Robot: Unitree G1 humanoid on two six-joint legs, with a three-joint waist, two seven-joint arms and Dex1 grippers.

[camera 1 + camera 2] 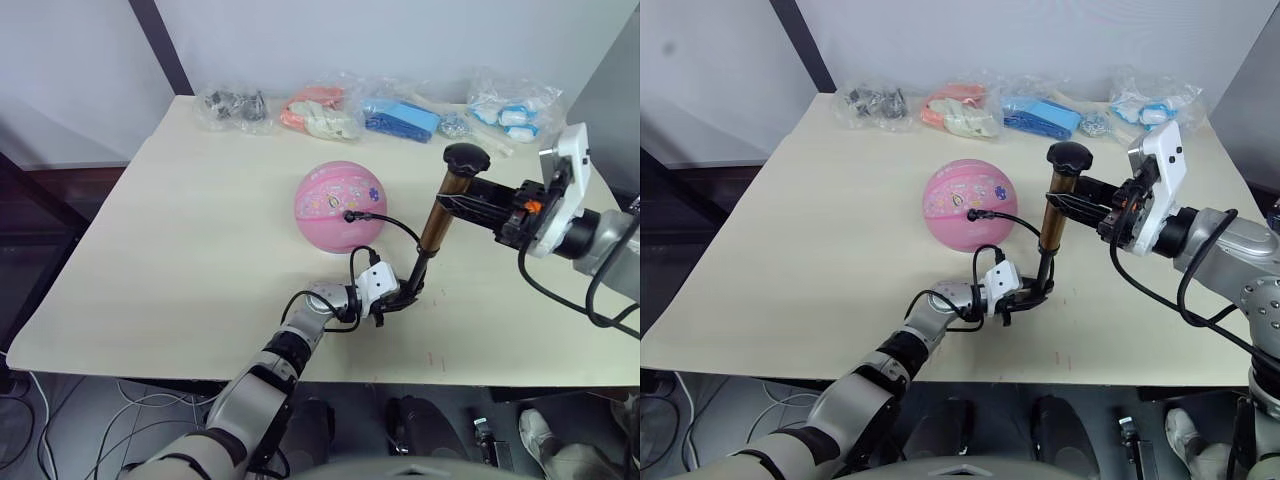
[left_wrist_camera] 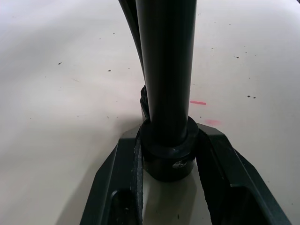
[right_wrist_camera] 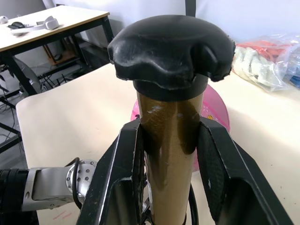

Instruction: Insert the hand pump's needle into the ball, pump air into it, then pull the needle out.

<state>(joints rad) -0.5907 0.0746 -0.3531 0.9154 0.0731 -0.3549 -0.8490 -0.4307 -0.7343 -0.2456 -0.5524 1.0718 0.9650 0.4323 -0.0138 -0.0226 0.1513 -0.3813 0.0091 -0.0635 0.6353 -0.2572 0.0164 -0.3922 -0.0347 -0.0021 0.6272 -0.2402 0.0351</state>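
Beside the ball (image 1: 340, 206), both end effectors grasp the near-upright hand pump (image 1: 436, 222), knob up.

No wording, brand or number can be read anywhere; the ball (image 1: 340, 205) carries small colourful prints, perhaps cartoon figures, too small to make out.

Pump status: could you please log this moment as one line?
needle in ball | left gripper grips pump base | right gripper grips brass tube
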